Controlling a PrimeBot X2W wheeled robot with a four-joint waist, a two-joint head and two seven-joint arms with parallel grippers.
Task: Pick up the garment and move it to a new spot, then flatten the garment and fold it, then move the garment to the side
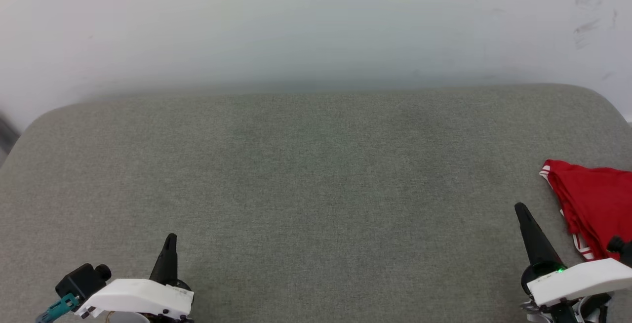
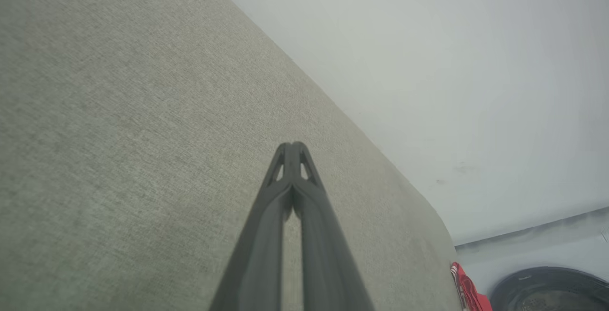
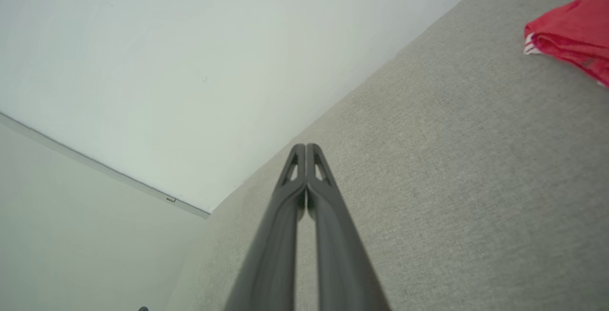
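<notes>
The head camera looks forward and down from above the near edge of the grey fabric desk (image 1: 316, 165), taking in its width up to the pale wall (image 1: 316, 26), with the left end effector (image 1: 171, 238) lower left and the right end effector (image 1: 520, 208) lower right. Each wrist camera sits low and close over the desk, looking along its own fingers toward the far edge and wall. All three views share the desk top, the wall and the red garment (image 1: 592, 199) at the desk's right end.

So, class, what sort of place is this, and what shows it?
Likely a plain indoor room: a grey fabric-covered surface against a bare white wall, a red garment at its right end.
</notes>
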